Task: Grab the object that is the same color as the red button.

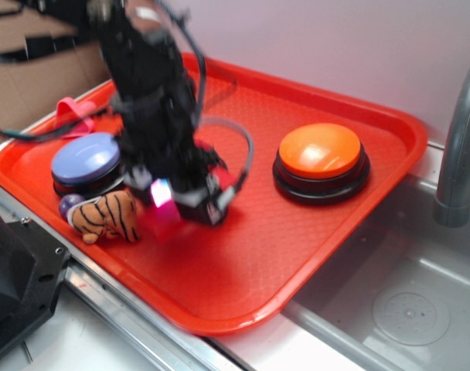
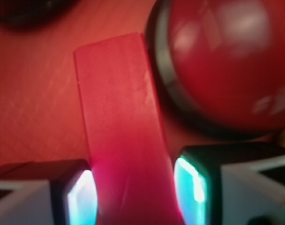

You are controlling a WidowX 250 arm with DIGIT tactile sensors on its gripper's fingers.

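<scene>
A: Where is the red block (image 2: 121, 122) relative to the pincer (image 2: 133, 192)?

B: In the wrist view it runs straight between the two fingers, from 6 o'clock up toward 12. The left pad (image 2: 81, 197) is at its left edge and the right pad (image 2: 191, 185) at its right edge, both glowing pale blue-green. Whether they press the block or only flank it I cannot tell (the picture is blurred), so I won't call the pincer closed on it.

A: And the red button (image 2: 231, 61)?

B: At about 1 o'clock from the pincer, a dark-red dome on a black base, just beside the block's upper right edge.

A: What does the exterior view give?

B: The arm (image 1: 154, 100) hangs low over the red tray (image 1: 328, 247), with the pincer (image 1: 185, 197) down near the tray floor, and a pinkish glow at its tip. The block itself is not clear there. A striped tiger toy (image 1: 107, 216) lies at 9 o'clock from the pincer, a blue-lilac button (image 1: 86, 161) at 10 o'clock, an orange button (image 1: 320, 154) at 2 o'clock. The tray sits on a metal surface (image 1: 389, 309) with a sink basin.
</scene>
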